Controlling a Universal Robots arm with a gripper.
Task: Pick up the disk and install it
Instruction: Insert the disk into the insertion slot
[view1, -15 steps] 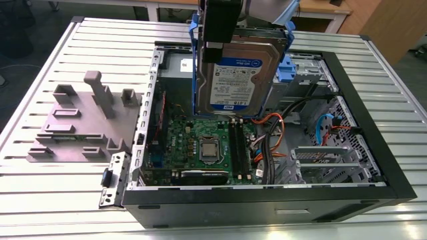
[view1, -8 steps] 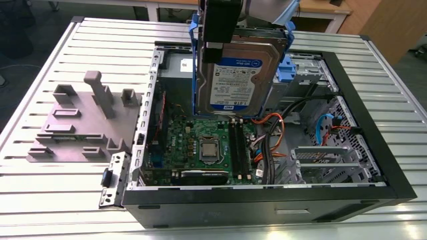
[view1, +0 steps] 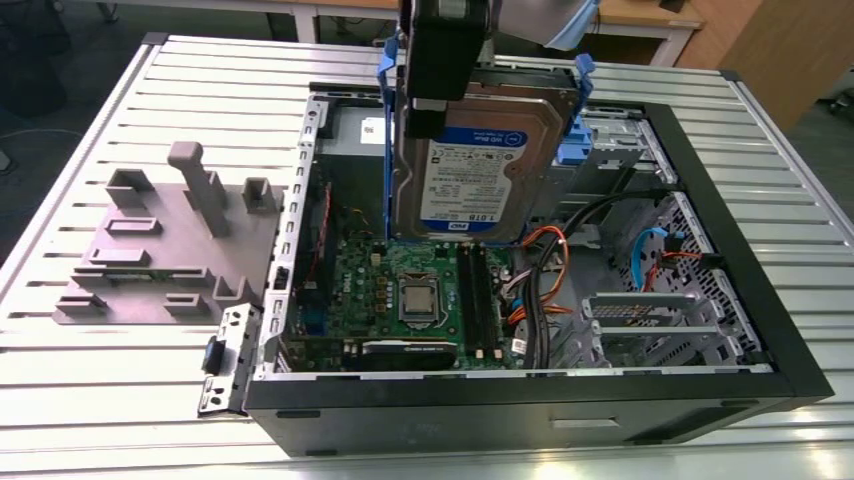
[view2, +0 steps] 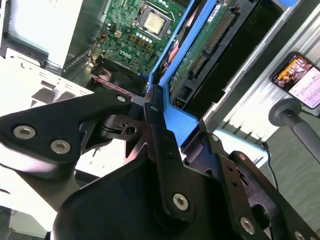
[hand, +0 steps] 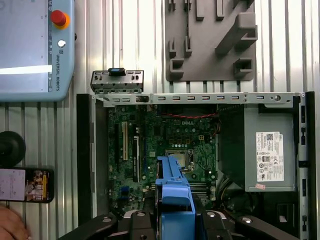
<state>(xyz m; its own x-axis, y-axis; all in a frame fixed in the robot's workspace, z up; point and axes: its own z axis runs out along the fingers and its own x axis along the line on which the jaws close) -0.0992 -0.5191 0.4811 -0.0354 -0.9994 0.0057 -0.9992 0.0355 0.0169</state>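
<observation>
The disk, a silver hard drive with a white-and-blue label and a blue side frame, hangs upright over the open computer case. Its lower edge is just above the motherboard. My gripper is shut on the disk's top edge and blue frame. In the second wrist view the black fingers clamp the blue frame, with the disk's green circuit board beyond them. In the first wrist view the blue frame sticks out from between the gripper's arms, over the motherboard.
A grey fixture plate with upright holders lies at the exterior view's left. Inside the case are a grey power supply box, orange cables and a blue bracket. A teach pendant, a phone and a hand are beside the case.
</observation>
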